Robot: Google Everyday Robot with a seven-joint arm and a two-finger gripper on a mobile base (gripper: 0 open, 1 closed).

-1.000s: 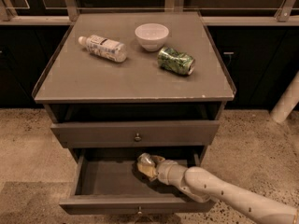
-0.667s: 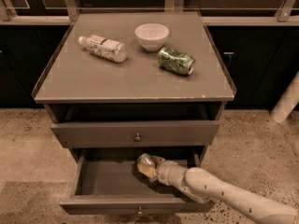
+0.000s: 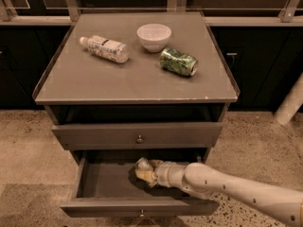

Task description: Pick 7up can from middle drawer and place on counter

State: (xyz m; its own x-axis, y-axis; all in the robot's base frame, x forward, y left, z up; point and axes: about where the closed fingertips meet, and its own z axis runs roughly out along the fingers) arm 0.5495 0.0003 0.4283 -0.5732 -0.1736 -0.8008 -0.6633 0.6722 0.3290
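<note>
The middle drawer [image 3: 102, 182] is pulled open at the bottom of the cabinet. My gripper [image 3: 143, 170] is inside it, reaching in from the right along the drawer's middle, low over the drawer floor. The 7up can is not clearly visible; the gripper's pale end covers the spot, and I cannot tell whether it holds the can. The counter [image 3: 128, 82] is the flat grey top above.
On the counter lie a clear bottle [image 3: 105, 48] at the back left, a white bowl [image 3: 154, 36] at the back middle, and a dark green dented can [image 3: 178, 62] on its side at the right. A shut drawer front with a round knob [image 3: 139, 139] sits above the open drawer.
</note>
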